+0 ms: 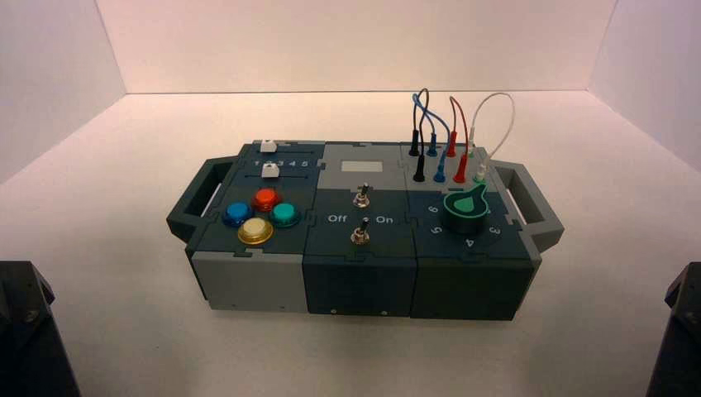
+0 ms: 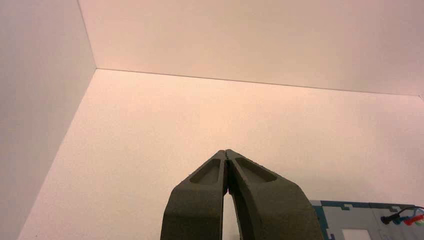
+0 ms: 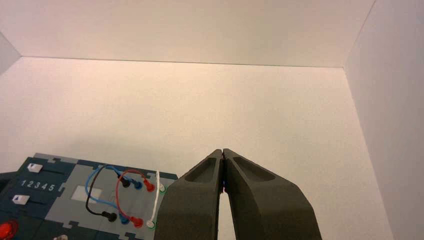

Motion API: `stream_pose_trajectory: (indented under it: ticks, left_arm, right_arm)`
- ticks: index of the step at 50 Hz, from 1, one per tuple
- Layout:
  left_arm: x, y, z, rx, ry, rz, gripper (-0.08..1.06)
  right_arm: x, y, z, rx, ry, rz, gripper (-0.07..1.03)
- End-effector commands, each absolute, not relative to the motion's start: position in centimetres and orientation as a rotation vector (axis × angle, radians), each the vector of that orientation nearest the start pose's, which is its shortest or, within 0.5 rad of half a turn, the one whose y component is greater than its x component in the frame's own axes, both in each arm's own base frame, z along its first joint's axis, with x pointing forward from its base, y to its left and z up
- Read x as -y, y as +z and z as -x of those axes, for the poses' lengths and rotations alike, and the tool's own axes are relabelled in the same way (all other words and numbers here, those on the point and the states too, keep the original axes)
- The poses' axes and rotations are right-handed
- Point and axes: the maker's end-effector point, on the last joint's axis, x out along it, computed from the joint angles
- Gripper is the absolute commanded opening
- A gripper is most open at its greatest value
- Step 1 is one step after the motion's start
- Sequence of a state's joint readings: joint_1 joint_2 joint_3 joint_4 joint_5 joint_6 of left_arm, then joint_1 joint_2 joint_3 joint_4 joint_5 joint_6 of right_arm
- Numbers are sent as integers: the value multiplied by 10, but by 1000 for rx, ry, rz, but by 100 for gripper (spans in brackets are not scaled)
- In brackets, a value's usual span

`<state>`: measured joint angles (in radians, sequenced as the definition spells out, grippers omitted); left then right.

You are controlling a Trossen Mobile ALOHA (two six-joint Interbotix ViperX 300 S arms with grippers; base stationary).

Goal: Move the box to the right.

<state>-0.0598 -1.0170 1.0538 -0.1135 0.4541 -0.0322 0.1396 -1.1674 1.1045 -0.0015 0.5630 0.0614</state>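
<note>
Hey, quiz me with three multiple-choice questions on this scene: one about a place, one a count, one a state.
1. Where does the green dial sit on the box?
A. robot's right end
B. robot's left end
C. middle

2. How many round coloured buttons are there?
A. two
B. four
C. six

3. How is the left claw?
A. shut on a wire
B. wide open
C. shut, empty

Answers:
1 A: it is beside the right handle.
2 B: blue, red, teal, yellow.
3 C: its fingertips meet with nothing between, like the right claw.
</note>
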Motion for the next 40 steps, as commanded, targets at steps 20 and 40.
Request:
stream_pose_trajectory:
  ticks: [20, 40]
  left_arm:
    - [22, 236, -234, -559, -72, 118, -3]
    - [38, 163, -237, -1049, -105, 86, -3]
  right_arm:
    - [-28, 239, -202, -496, 115, -39, -2]
    - [-30, 219, -210, -626, 113, -42, -2]
